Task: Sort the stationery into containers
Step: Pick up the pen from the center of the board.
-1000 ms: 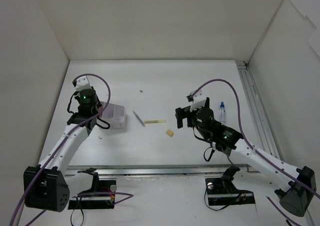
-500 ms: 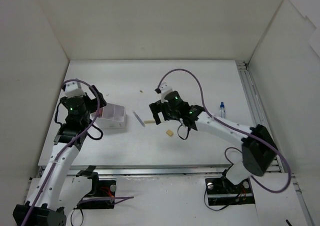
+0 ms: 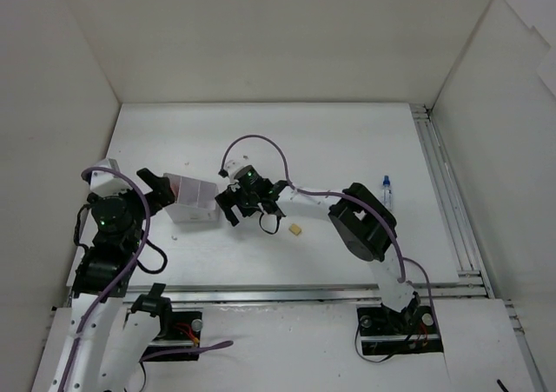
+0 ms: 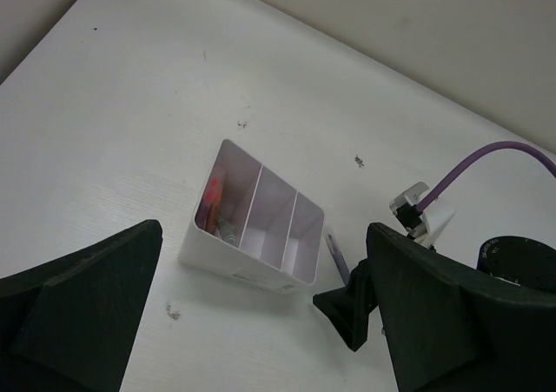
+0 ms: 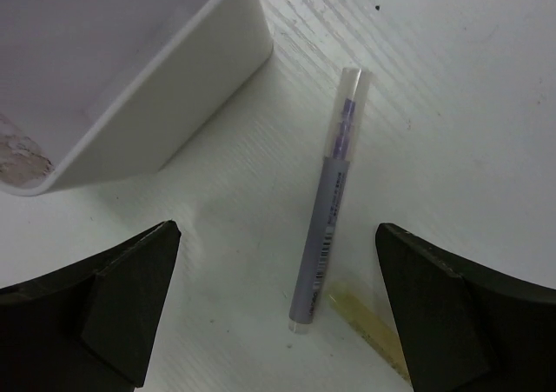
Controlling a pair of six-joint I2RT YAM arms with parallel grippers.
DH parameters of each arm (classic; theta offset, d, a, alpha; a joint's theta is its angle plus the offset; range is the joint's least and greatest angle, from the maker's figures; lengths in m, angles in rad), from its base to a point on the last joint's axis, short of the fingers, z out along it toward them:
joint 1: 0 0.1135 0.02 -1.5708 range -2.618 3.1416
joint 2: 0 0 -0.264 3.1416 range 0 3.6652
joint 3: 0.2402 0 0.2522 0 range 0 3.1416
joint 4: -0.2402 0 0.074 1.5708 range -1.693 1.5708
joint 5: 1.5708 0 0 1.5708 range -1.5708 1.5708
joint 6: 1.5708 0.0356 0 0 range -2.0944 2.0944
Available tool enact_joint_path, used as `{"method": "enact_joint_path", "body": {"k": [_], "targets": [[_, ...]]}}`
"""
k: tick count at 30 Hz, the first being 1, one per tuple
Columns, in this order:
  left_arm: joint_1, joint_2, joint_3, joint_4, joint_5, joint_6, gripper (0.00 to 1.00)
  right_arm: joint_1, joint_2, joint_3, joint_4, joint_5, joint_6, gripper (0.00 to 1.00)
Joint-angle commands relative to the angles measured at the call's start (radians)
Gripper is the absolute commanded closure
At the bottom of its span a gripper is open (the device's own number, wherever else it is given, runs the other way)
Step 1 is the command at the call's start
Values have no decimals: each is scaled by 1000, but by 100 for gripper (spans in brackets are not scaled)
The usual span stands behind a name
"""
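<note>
The white divided box [image 3: 196,202] stands left of centre, pinkish inside [image 4: 280,222]. In its left compartment lie a pink-red pen [image 4: 213,197] and a greyish item [image 4: 228,229]. My left gripper [image 3: 162,190] is open just left of the box, with nothing between its fingers [image 4: 82,309]. My right gripper [image 3: 247,206] hovers open right of the box, straddling the purple pen [image 5: 334,202] that lies on the table. Beside that pen's lower end shows one end of a yellow pen [image 5: 375,328]. A tan eraser [image 3: 296,229] lies further right.
A small blue-capped item [image 3: 387,190] lies near the metal rail [image 3: 443,192] on the right. White walls enclose the table on three sides. The right arm stretches across the middle of the table, its purple cable [image 3: 261,144] arching above.
My left gripper has opened and risen, still beside the box. The right arm has swung left across the table, and its gripper now sits over the purple pen.
</note>
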Motion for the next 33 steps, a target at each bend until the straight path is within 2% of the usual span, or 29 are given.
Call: {"method": "enact_joint_path", "body": {"k": [1,6,10,13,14,17,26,33], "targets": [[-3,-7,18,-14,-20,-7,0,-5,-1,58,61,-5,-23,6],[-3,-5,12,-3,-14,-12,0,3,18,53,72,18,-38,12],[-3,13,15,3,-9,-11,0,11,24,40,64,50,-49,28],[-3,18,19,2,-12,-14,0,34,10,7,70,106,-61,49],[-3,19,19,0,-14,-14,0,38,-3,-3,78,117,-71,61],[-3,15,18,3,-17,-15,0,52,-34,-46,115,117,-83,79],[-3,10,26,-12,-6,-15,0,51,-141,-95,191,42,-86,97],[-3,25,33,8,113,5,0,52,-347,-259,287,143,-71,100]]}}
